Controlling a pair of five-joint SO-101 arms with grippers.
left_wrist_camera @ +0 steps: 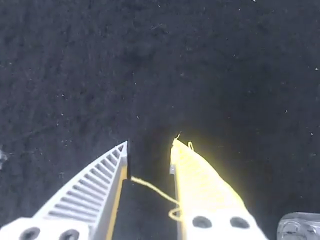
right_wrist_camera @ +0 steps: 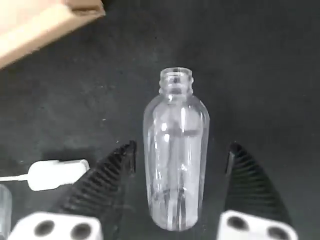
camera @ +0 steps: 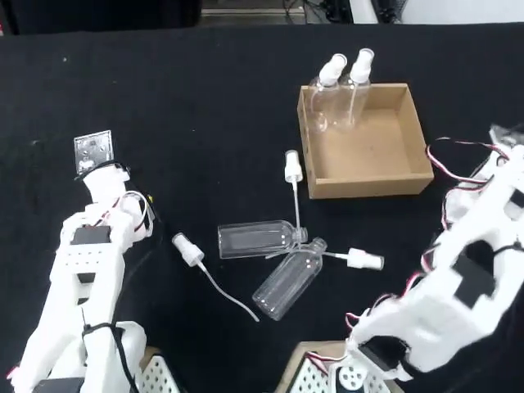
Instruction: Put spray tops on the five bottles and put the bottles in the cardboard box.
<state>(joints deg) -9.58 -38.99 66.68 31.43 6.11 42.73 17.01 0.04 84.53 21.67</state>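
Closest of all are the black fingers of the right gripper, spread wide with a bare bottle lying between them — they sit on either side of it and do not touch it. That bottle has no top on, and its open neck points away from the gripper. Just beside it lies a loose spray top, and a corner of the cardboard box shows farther off. Seen from above, the right arm bends low over the near right part of the black table. The cardboard box sits on the far right side. A topped bottle and a second topped bottle lean side by side on its far wall. In the middle of the table lie a flat bottle and a slanted bottle, both with no tops, their necks close together. A box-side spray top lies just beside the box, its thin tube running toward those necks. A curly-tube spray top lies between the bottles and the left arm. The left gripper hangs over the black table — its white finger and yellow finger stand a little apart with only a loose yellow thread between them.
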